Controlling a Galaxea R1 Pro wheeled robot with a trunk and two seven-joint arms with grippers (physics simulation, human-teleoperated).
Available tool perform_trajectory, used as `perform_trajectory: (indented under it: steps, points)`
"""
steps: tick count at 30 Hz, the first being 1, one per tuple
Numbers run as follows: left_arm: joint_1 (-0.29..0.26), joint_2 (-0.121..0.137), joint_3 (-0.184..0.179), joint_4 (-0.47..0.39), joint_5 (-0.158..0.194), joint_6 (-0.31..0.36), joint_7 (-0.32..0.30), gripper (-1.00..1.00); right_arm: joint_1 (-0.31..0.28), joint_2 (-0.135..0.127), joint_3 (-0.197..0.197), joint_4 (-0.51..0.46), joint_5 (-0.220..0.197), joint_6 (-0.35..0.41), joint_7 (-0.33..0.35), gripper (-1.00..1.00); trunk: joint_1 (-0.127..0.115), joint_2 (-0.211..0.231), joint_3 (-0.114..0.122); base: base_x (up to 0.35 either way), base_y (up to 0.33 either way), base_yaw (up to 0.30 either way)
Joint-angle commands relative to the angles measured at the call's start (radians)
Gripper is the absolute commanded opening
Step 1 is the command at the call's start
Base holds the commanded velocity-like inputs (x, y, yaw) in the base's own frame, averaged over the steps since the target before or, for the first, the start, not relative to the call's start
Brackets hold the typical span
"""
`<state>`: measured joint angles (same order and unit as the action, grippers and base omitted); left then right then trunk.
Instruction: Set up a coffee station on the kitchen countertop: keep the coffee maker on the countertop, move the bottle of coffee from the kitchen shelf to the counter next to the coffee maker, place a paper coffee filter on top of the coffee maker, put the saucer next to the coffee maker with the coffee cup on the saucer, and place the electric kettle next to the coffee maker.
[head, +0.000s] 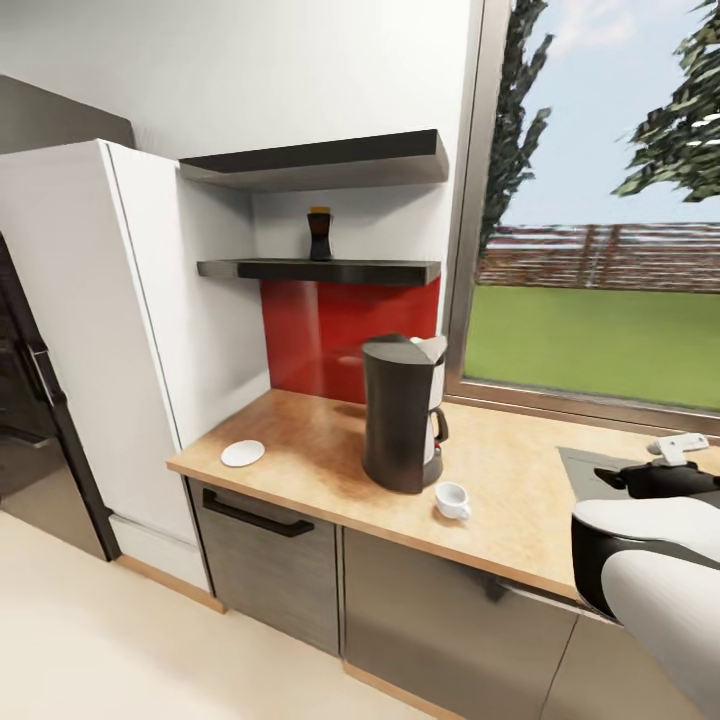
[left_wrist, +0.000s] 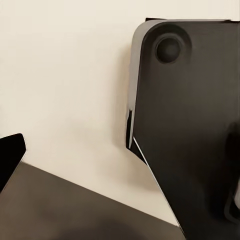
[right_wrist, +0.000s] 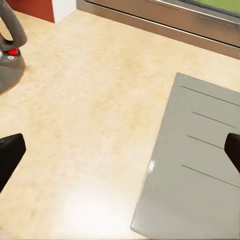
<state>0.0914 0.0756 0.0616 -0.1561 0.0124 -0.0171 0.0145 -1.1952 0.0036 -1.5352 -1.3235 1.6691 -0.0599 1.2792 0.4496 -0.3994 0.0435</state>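
Note:
The dark coffee maker (head: 400, 415) stands on the beige countertop (head: 310, 440), with a white paper coffee filter (head: 429, 348) at its top. A black loop handle with a red button (head: 438, 432) (right_wrist: 10, 40) sticks out at its right; I cannot tell whether it belongs to the electric kettle or the carafe. The coffee cup (head: 452, 500) sits on the counter just right of the maker's front. The saucer (head: 243, 453) lies apart at the counter's left end. The bottle of coffee (head: 319, 233) stands on the lower kitchen shelf (head: 320, 270). My right gripper (right_wrist: 120, 152) hangs open and empty over the counter beside the sink.
The grey inset sink drainboard (right_wrist: 195, 165) (head: 590, 470) lies right of the cup, under a large window (head: 600, 300). A white tall cabinet (head: 110, 330) bounds the counter's left end. The left wrist view faces pale floor and the robot's dark body (left_wrist: 190, 125).

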Motion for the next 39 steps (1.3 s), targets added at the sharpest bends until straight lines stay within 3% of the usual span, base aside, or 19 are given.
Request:
perform_trajectory:
  steps: [1,21,29,39]
  points:
    - [0.001,0.0,0.006,-0.001,0.001,-0.001,-0.001,1.0,-0.001,0.001,-0.002,-0.003,0.004,-0.006,0.002,1.0,0.0,-0.001,0.0,0.0,0.298,0.0]
    - [0.001,0.0,0.006,0.0,0.001,-0.002,0.001,1.0,-0.001,0.005,-0.02,-0.033,0.003,-0.006,0.002,1.0,0.0,-0.001,0.006,0.0,0.303,-0.239]
    - [0.002,0.0,0.006,0.001,0.001,-0.002,0.001,1.0,-0.001,0.008,-0.029,-0.033,-0.092,-0.006,0.001,1.0,0.0,-0.001,0.007,0.0,0.303,-0.288]
    - [0.001,0.0,0.007,0.0,0.001,-0.001,0.001,1.0,-0.001,0.001,-0.032,-0.036,-0.105,-0.008,0.0,1.0,0.0,-0.001,0.007,0.0,0.303,-0.288]
